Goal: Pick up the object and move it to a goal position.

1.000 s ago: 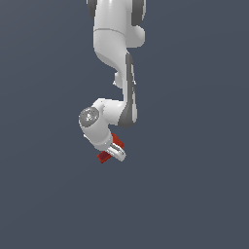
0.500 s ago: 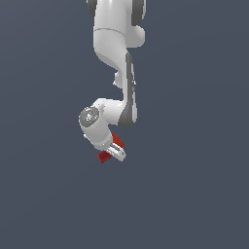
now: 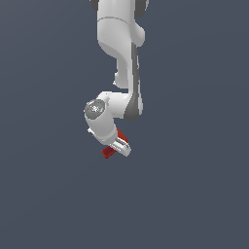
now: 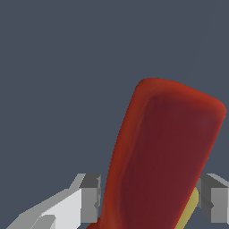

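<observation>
Looking first through the wrist view, we have the object point(image 4: 165, 156) filling the frame right between the two fingers point(image 4: 89, 197), its red slab running straight out and away from the gripper point(image 4: 152, 201), long axis in line with the fingers rather than across them. The jaws stand on either side of it, one pad hard up against the red flank, the other close to a yellow patch point(image 4: 191, 208) at the object's edge, so we read the gripper as pinching the object, though we cannot see the contact line itself on the far side. Beyond the red tip there is only flat grey ground point(image 4: 67, 67), no marker, no goal in sight. Now out to the exterior view: the arm point(image 3: 119, 44) hangs down from the top of the frame, the wrist bends toward the exterior view's left, and the gripper point(image 3: 118, 146) tilts at an angle with the object point(image 3: 107, 152) poking out just below it on the exterior view's left. That view gives us the tilt and the place in the scene, which the wrist cannot; the wrist gives us the grip and the axis, which are too small to read from outside. Whether the object sits on the ground or is lifted, we cannot tell. With the piece lying along the fingers, we judge the coming carry turns on keeping that pinch firm.
</observation>
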